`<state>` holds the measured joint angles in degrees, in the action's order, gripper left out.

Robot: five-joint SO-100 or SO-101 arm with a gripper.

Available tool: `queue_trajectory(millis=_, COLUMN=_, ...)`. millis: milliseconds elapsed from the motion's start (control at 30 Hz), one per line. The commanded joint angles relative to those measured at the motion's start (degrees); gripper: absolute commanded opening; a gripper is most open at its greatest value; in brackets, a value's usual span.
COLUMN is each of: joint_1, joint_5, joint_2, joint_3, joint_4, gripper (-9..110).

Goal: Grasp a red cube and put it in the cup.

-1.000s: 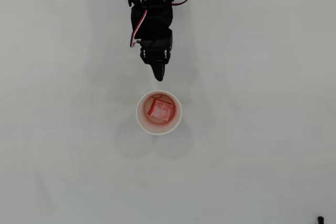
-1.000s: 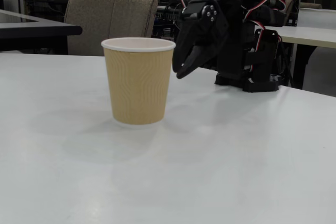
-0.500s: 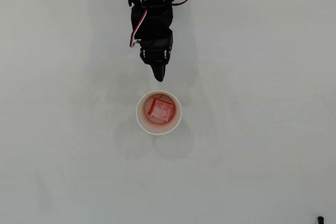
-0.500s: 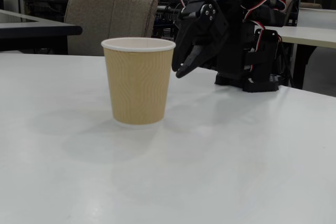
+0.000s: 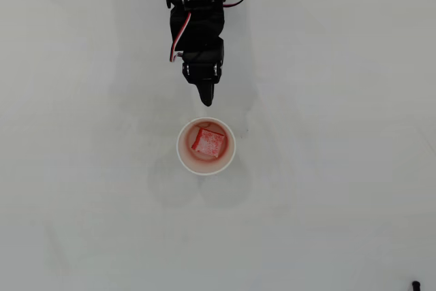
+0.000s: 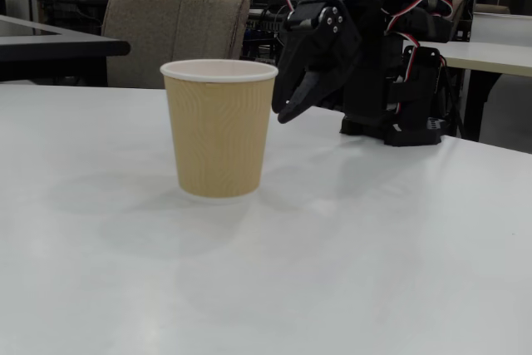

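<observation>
Down in the cup [image 5: 182,151] lies the cube [image 5: 208,142], so my end effector [image 5: 207,100], closed and empty just beyond the rim, should retreat without nudging it.

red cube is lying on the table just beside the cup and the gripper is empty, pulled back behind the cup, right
Not quite. The red cube is not on the table beside the cup; the overhead view shows it lying inside the cup, at the bottom. The rest holds: the gripper carries nothing and sits back behind the cup, clear of its rim.
</observation>
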<state>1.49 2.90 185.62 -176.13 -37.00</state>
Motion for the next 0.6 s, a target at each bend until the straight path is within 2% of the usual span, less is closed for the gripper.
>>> queue_trajectory(millis=0, joint_1=-1.1, joint_5=1.2, joint_2=0.4, joint_3=-4.1, joint_4=1.5, gripper=0)
queue_trajectory(millis=567, joint_1=-1.5, joint_5=1.1, joint_2=0.4, joint_3=-4.1, joint_4=1.3, gripper=0)
